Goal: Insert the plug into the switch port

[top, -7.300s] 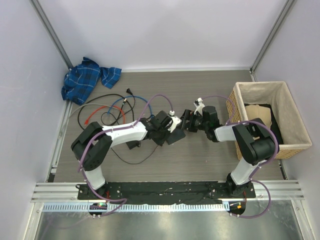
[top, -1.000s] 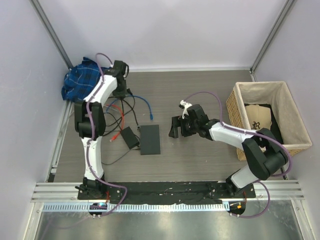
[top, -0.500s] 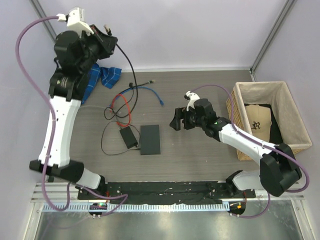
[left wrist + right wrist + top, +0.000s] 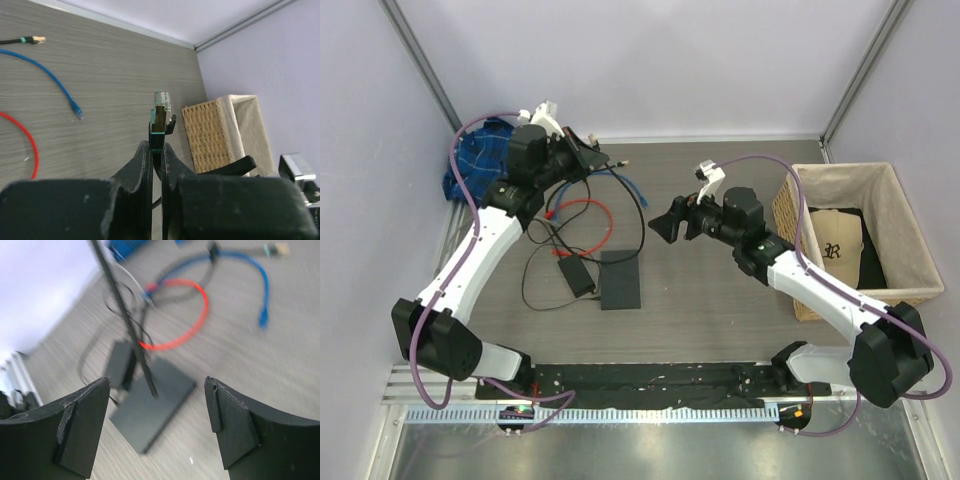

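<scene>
My left gripper (image 4: 588, 153) hovers over the back left of the table, shut on a black plug (image 4: 159, 122) with a clear tip that points away from the fingers; its thin black cable (image 4: 646, 215) trails down toward the table. The switch (image 4: 620, 279), a flat dark grey box, lies near the table's middle, in front of and to the right of that gripper. It also shows in the right wrist view (image 4: 155, 405), below my open, empty right gripper (image 4: 157, 415), which hangs to its right (image 4: 665, 228). I cannot make out its port.
A black adapter brick (image 4: 578, 273) with a thin cord lies just left of the switch. Red (image 4: 582, 212) and blue (image 4: 625, 183) cables loop behind it. A blue checked cloth (image 4: 470, 165) lies at the back left. A wicker basket (image 4: 840, 172) holding a cap stands at the right.
My left arm has come down from high at the back left, bringing the plug lower and to the right. My right gripper has shifted slightly toward the back and stays open.
</scene>
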